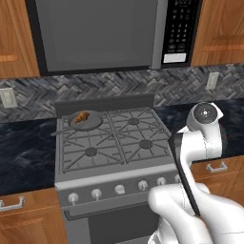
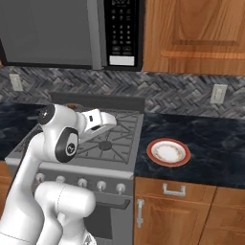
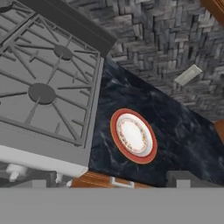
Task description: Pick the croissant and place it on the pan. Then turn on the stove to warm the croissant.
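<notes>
While 1 croissant (image 1: 83, 116) lies in 1 pan (image 1: 86, 121) on the 4-burner stove (image 1: 110, 143), the end effector is open.

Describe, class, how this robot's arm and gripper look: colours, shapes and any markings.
The arm is built of glossy white, rounded segments with dark grey to black bands at the joints. One joint ends in a round grey cap with a small centre dot. In the hand view, the gripper shows two small dark grey, blocky fingertips. No cables or lettering are visible.

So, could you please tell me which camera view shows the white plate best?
The hand view: the plate sits near the middle, large and unobstructed, on the dark counter beside the stove. The right base view has it smaller and flatter.
</notes>
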